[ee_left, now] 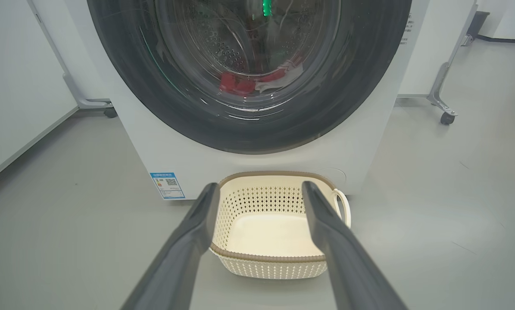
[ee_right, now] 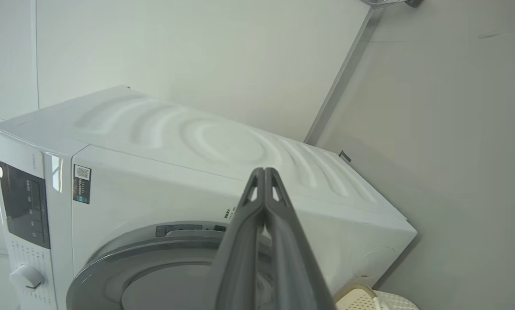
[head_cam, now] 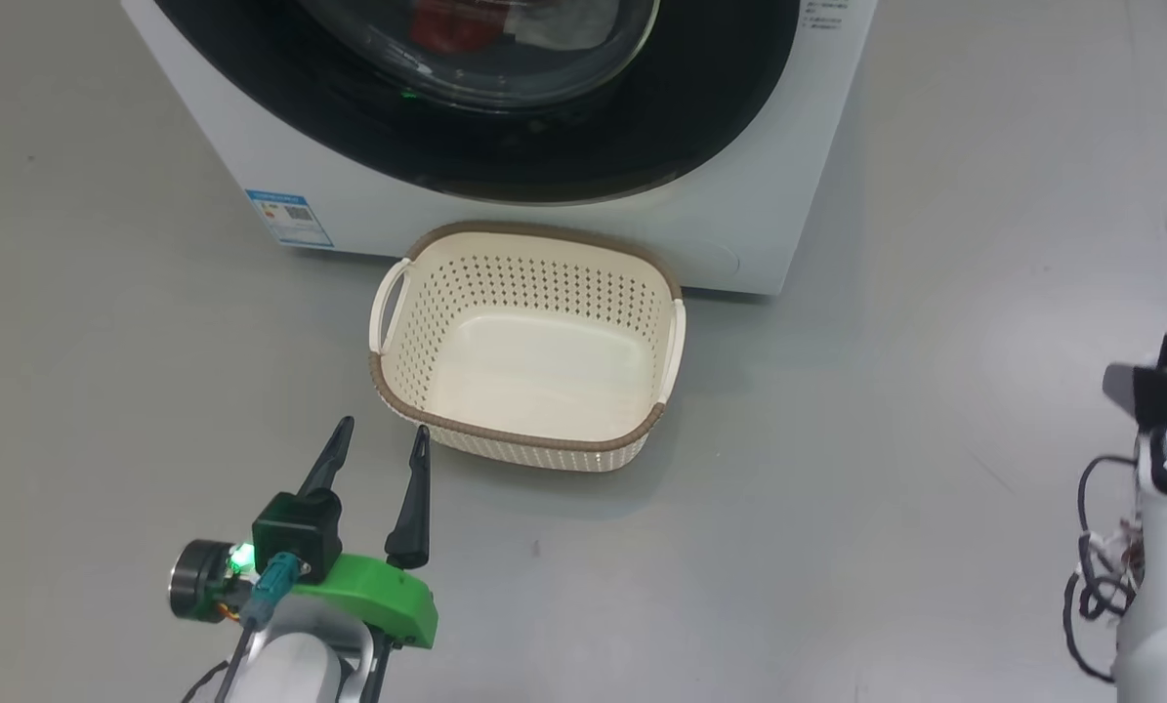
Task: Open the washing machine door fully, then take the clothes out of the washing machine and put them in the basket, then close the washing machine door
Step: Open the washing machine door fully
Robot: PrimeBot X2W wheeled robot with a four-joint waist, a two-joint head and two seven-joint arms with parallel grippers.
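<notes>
Head view, lower left: left gripper (head_cam: 384,427) spread wide, empty, tips just short of the near corner of the basket (head_cam: 529,283). Right wrist view: right gripper (ee_right: 263,171) pinched shut on nothing, aimed at the washing machine (ee_right: 154,185), upper front. Washing machine door (ee_left: 123,77) closed; red-and-white clothes (ee_left: 235,84) behind its glass. Basket empty, on the floor just before the machine.

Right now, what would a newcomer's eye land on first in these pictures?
The big round black washing machine door, shut, dominates the top of the head view, with red clothes behind its glass. Just below it on the grey floor sits an empty cream basket, and the open left fingers point toward its near corner.
</notes>
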